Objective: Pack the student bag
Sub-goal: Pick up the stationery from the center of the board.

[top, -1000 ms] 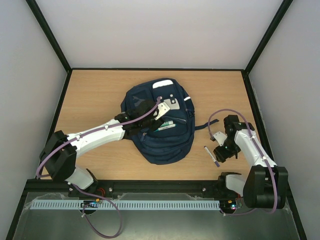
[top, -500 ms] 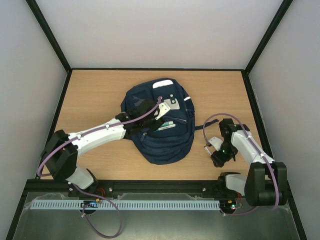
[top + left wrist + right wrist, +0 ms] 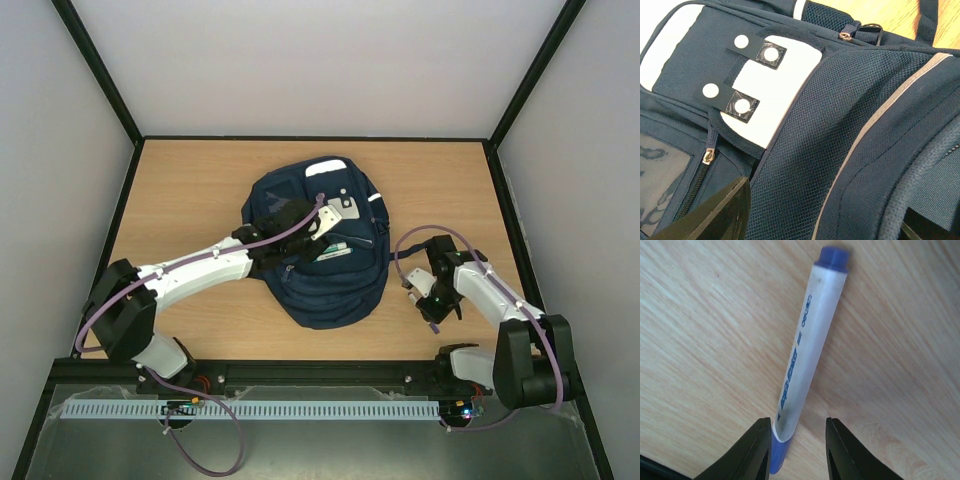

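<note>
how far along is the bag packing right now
Partway. Two pale pen-like items already lie in an opening of the student bag, where the left gripper sits. The right gripper straddles a marker on the table, jaws not yet clamped. Remaining: lift it and bag it.

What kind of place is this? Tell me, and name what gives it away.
Probably a robot test cell: plain white walls in a black frame, a wooden table, a left arm and right arm bolted at its near edge.
</note>
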Controlling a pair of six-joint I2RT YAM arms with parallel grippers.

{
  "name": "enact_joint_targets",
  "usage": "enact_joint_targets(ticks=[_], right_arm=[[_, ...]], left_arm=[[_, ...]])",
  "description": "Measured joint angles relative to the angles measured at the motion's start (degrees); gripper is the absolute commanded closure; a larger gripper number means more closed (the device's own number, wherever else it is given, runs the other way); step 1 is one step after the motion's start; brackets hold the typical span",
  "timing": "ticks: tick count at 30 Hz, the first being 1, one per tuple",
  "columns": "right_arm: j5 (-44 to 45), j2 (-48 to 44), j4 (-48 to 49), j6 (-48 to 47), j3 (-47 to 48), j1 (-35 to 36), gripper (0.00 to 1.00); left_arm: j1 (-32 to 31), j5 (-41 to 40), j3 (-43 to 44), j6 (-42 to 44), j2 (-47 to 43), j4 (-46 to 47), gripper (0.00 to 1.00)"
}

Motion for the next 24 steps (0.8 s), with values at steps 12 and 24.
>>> enact_joint_targets(ticks=[12,24], right_arm=[[0.5,3.5,5.2,0.9,-0.5,0.7,0.75],[1.4,4.9,7.1,1.1,-0.6,0.7,0.7]], left_arm=[[0.0,0.4,0.5,0.0,0.6,-0.4,0.4],[0.0,0.6,0.7,0.0,0.6,-0.8,0.4]])
